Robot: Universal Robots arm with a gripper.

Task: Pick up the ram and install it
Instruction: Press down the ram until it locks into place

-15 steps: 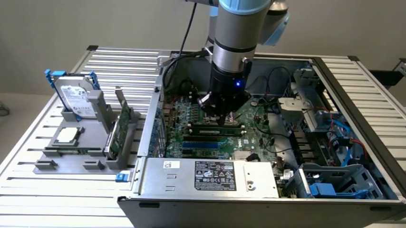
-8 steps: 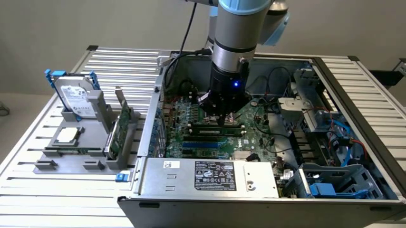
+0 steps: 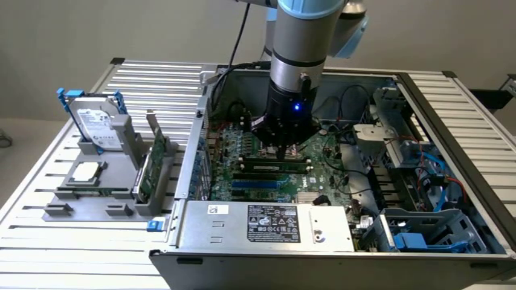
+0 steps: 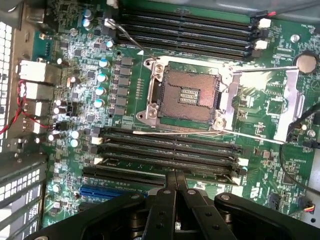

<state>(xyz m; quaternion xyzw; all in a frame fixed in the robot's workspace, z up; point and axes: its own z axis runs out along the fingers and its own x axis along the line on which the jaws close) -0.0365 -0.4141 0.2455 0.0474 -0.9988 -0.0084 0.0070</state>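
wrist view: closed gripper (image 4: 176, 176) above ram (image 4: 165, 161).

No wording is reading clearly: the black label on the power supply (image 3: 274, 223) at 6 o'clock and the hard drive (image 3: 95, 124) label are showing unreadably small print.

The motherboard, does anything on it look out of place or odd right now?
One thing: the CPU socket sits open and empty, its retention frame swung aside. The memory slots nearest the shut tool look straight, and nothing appears cracked or spilled.
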